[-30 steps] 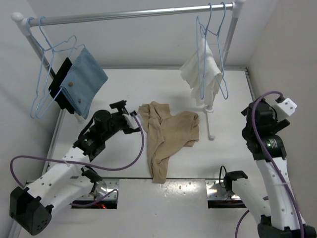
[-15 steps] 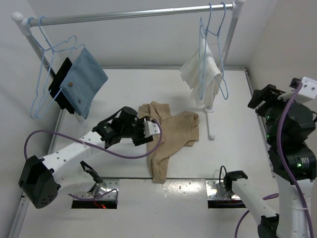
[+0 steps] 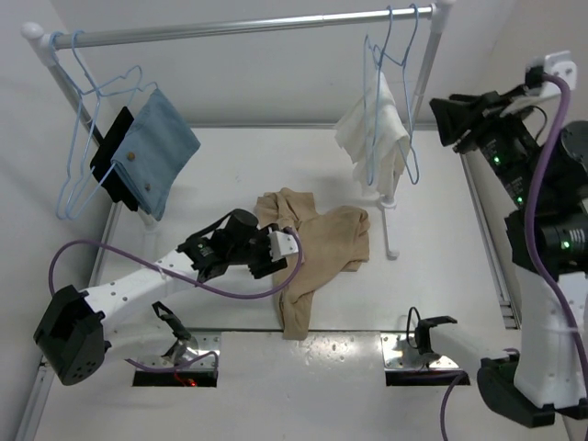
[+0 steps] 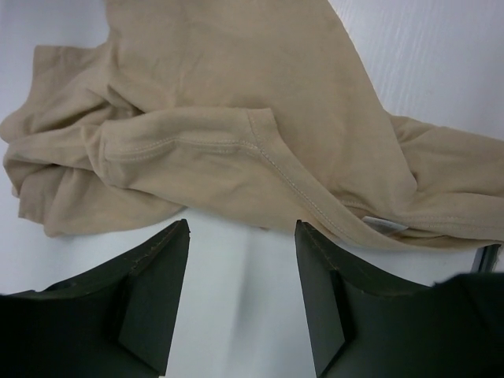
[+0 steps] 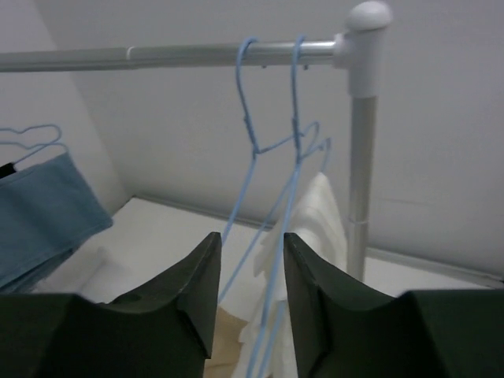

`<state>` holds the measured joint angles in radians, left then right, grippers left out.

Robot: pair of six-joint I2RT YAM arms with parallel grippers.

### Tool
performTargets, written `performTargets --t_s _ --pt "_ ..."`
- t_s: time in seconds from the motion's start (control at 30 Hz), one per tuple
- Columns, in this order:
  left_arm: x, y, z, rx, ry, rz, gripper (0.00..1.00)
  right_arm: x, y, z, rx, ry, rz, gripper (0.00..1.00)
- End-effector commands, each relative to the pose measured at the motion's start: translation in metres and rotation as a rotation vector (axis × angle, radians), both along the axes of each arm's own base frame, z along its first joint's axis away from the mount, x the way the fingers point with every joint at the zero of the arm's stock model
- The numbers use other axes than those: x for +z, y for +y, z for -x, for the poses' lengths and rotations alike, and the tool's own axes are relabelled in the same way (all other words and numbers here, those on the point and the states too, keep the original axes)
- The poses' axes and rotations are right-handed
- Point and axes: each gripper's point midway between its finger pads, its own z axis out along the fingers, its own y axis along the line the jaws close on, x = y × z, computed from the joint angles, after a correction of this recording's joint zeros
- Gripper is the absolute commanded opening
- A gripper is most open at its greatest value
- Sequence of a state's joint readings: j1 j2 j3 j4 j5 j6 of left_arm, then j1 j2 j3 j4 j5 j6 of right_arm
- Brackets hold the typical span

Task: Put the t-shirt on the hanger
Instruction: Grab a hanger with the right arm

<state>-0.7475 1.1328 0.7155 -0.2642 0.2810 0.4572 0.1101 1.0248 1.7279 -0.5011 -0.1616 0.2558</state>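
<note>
Crumpled tan t-shirt (image 3: 322, 241), stitched hem showing, left tool (image 4: 242, 230) spread beside it, right tool (image 5: 252, 240) spread

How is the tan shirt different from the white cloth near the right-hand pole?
The t-shirt is tan and lies crumpled on the table; the white cloth hangs by the pale-blue hangers on the rail. The t-shirt is the larger, spread wide; the white cloth is narrower, drooping in folds. Both are limp, plain fabric.

Top view looks down from behind — left wrist close over t-shirt (image 4: 236, 94), right wrist facing rail (image 5: 157, 57).
</note>
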Motion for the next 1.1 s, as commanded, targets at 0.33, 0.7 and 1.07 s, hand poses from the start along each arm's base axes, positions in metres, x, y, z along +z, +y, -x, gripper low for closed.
performTargets --t_s 0.33,0.7,1.07 --pt "-0.012 0.001 -0.002 0.037 0.008 -0.003 0.65 0.017 0.068 -0.044 0.36 0.046 -0.075 0.36" --pt "-0.016 0.003 -0.007 0.064 0.009 -0.018 0.68 -0.013 0.069 -0.077 0.319 0.177 -0.099 0.37" --pt "-0.016 0.005 -0.008 0.071 0.005 -0.022 0.68 -0.034 0.079 -0.1 0.306 0.284 -0.13 0.51"
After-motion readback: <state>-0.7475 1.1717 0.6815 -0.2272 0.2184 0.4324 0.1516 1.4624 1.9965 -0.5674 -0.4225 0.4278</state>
